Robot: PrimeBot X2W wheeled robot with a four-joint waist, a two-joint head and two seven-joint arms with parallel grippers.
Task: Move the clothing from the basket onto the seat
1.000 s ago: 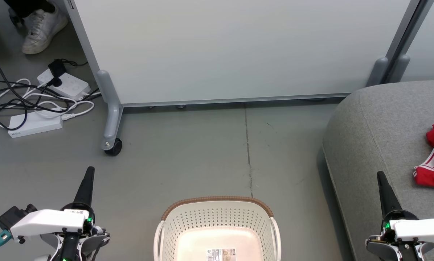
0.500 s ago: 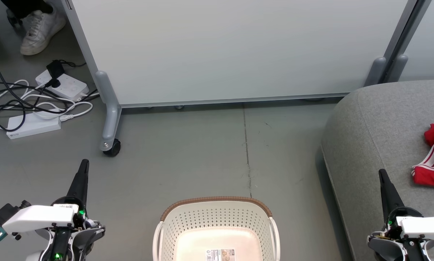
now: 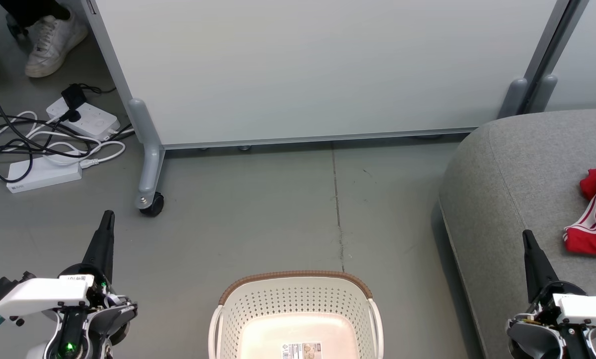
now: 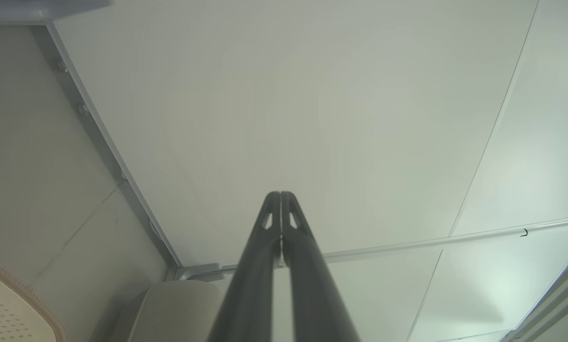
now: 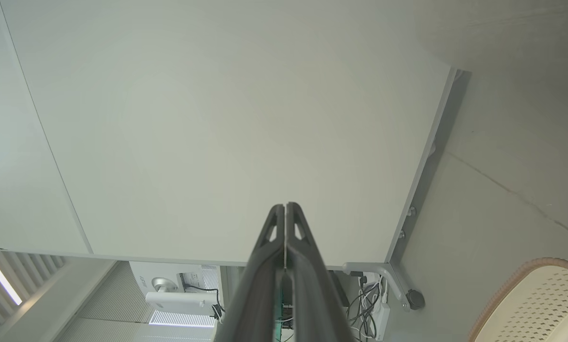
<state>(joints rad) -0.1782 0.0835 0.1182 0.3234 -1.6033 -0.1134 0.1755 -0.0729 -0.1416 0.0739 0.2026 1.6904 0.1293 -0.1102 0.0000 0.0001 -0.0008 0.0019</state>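
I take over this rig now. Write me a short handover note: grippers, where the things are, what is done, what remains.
Left gripper: shut, empty, above the floor left of the basket.
Right gripper: shut, empty, near the seat's edge, apart from the clothing.
Clothing: red heap on the seat.
Done: the basket's visible bottom is bare.
Left: likely nothing; its near end is cut off in the head view, so check it.

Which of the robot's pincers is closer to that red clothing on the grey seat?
Right. The right pincer is close beside the red clothing, on its left; the left pincer is far off, beyond the basket.
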